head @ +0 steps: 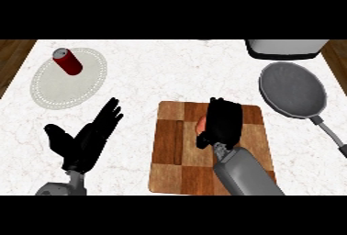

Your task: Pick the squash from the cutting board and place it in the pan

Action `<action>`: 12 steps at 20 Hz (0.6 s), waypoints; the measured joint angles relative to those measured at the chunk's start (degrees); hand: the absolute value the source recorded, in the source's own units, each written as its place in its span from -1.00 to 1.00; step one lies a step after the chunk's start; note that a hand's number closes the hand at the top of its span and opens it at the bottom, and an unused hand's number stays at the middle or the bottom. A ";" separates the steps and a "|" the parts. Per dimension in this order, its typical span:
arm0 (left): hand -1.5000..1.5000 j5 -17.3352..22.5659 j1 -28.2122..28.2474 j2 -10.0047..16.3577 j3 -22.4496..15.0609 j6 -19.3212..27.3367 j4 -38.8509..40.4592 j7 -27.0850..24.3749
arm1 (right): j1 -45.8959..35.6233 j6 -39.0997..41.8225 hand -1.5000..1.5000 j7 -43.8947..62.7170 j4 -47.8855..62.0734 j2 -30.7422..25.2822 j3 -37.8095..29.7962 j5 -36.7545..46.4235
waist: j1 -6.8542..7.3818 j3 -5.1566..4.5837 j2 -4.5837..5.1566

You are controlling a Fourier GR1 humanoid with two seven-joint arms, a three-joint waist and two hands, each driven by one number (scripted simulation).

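A checkered wooden cutting board (pixel 177 151) lies at the counter's middle front. Over its upper right part my right hand (pixel 222 123) is curled palm down round the squash (pixel 202 123), of which only an orange sliver shows at the hand's left edge. The grey pan (pixel 293 89) sits to the upper right, its handle running toward the lower right. At the lower left my left hand (pixel 85 140) hovers open above the counter, fingers up, apart from the board.
A red can (pixel 68 61) stands on a white round mat (pixel 68 80) at the back left. At the back right edge stands a grey and black appliance (pixel 284 48). Wooden floor shows beyond both counter sides.
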 measured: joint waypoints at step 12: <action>0.00 -1.20 0.49 -1.17 -1.17 0.10 -0.11 -0.25 | -2.49 -25.89 1.00 5.78 -8.25 0.79 -3.85 -0.98 | 0.82 -0.11 -0.03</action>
